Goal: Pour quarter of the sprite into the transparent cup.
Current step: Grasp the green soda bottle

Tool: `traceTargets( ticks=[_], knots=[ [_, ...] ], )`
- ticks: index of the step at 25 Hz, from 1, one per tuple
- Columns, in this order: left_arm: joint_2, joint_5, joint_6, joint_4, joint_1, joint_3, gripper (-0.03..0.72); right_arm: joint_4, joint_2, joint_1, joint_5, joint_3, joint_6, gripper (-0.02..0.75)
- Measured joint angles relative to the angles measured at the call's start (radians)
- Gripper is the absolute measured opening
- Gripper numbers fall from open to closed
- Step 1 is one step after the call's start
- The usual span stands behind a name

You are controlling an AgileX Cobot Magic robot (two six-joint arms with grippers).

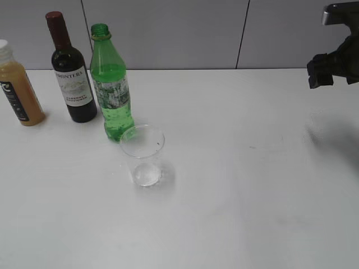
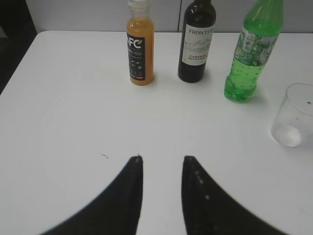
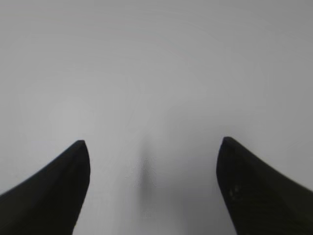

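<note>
The sprite [image 1: 112,84] is a tall green bottle with a green-and-white label, standing upright and capless at the back left of the white table. It also shows in the left wrist view [image 2: 249,54]. The transparent cup [image 1: 142,155] stands just in front of it, slightly to the right, and appears at the right edge of the left wrist view [image 2: 295,115]. My left gripper [image 2: 161,159] is open and empty, high over the table well short of the bottles. My right gripper [image 3: 151,144] is open and empty over bare table; its arm [image 1: 336,56] hangs at the far right.
A dark wine bottle with a white label [image 1: 71,73] stands left of the sprite, and an orange juice bottle [image 1: 18,87] stands further left. Both show in the left wrist view, wine [image 2: 196,41] and juice [image 2: 140,46]. A grey wall backs the table [image 1: 252,185].
</note>
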Motion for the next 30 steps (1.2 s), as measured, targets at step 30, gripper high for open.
traceTargets(
  ticks=[30],
  knots=[
    [0.000, 0.000, 0.000, 0.000, 0.000, 0.000, 0.218, 0.158, -0.647, -0.008, 0.544, 0.329, -0.148, 0.594]
  ],
)
